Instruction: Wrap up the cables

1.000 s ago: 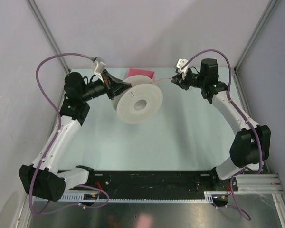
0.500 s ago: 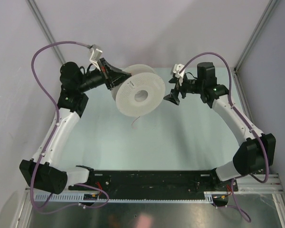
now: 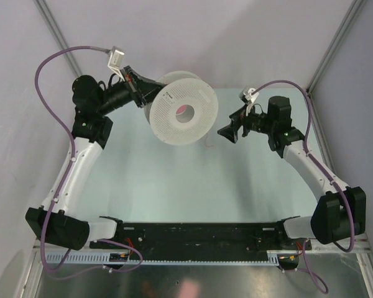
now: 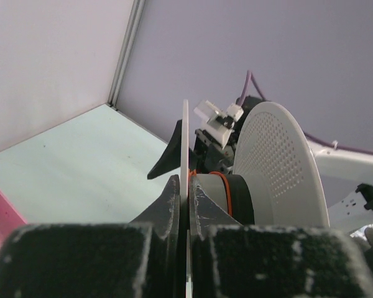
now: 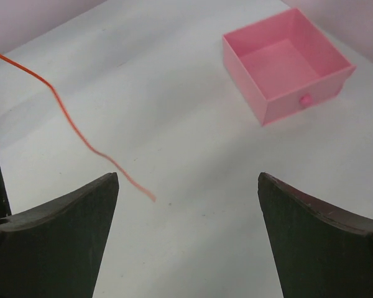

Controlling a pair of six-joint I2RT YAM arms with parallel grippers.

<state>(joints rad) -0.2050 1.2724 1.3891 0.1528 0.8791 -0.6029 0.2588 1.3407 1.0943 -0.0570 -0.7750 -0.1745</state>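
Right wrist: wire [image 5: 74,127] end; tool [image 5: 188,178] wide

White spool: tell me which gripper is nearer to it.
Left. The left gripper is clamped on the flange edge of the white spool; the right gripper hangs open off to the spool's right, apart from it.

The pale table [image 5: 174,93] carries a pink open-topped box [image 5: 286,62] (small knob on its front).
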